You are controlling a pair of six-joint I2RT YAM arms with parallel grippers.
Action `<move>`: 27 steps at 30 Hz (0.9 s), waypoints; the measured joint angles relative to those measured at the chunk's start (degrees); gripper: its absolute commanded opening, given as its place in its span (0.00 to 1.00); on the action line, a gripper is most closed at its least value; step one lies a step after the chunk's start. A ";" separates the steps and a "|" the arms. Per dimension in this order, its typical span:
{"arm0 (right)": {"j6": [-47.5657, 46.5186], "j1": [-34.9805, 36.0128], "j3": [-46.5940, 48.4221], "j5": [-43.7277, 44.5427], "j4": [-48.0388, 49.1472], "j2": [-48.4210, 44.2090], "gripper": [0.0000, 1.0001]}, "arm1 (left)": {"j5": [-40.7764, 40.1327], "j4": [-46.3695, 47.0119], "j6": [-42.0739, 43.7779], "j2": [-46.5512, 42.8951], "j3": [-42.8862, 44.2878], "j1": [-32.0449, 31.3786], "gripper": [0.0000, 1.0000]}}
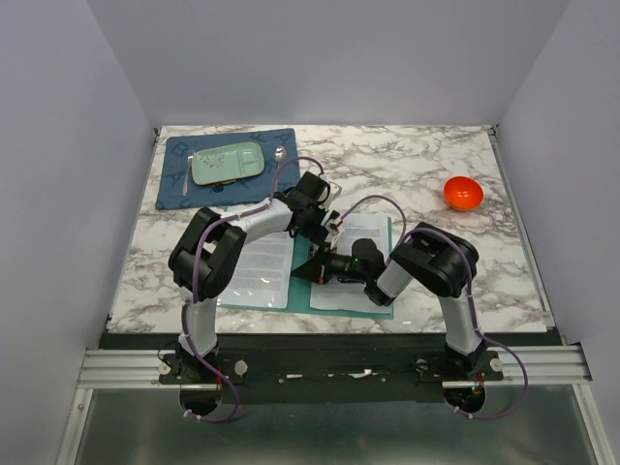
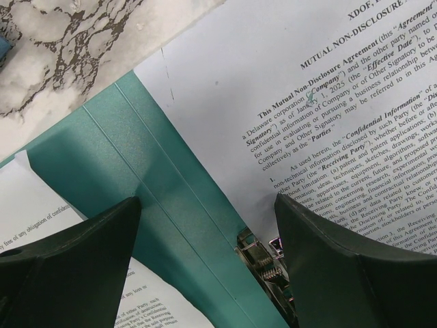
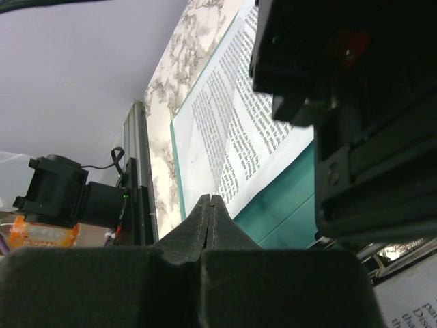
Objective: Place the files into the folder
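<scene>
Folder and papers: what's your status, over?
Left gripper open above folder spine, metal clip just below. Right gripper shut. Folder lies open, papers on both halves.

Top external: high on the near side, looking down over the whole table [image 1: 417, 174].
Left wrist: close above the folder [image 2: 136, 171] spine, facing down.
Right wrist: low, skimming the files [image 3: 225, 116].
Shared: folder, files.

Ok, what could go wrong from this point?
1. The top sheet lies straight, its corner right at the folder's edge; closing the folder now could crease it.
2. The open left claw hangs right by the metal clip and could snag it.
3. The shut right claw sits close to the left one over the folder; they could collide.
</scene>
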 measured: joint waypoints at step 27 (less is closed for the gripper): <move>-6.54 -3.19 0.94 3.58 -20.63 -11.61 0.05 | 1.36 -0.66 1.31 -0.09 0.07 -0.07 0.87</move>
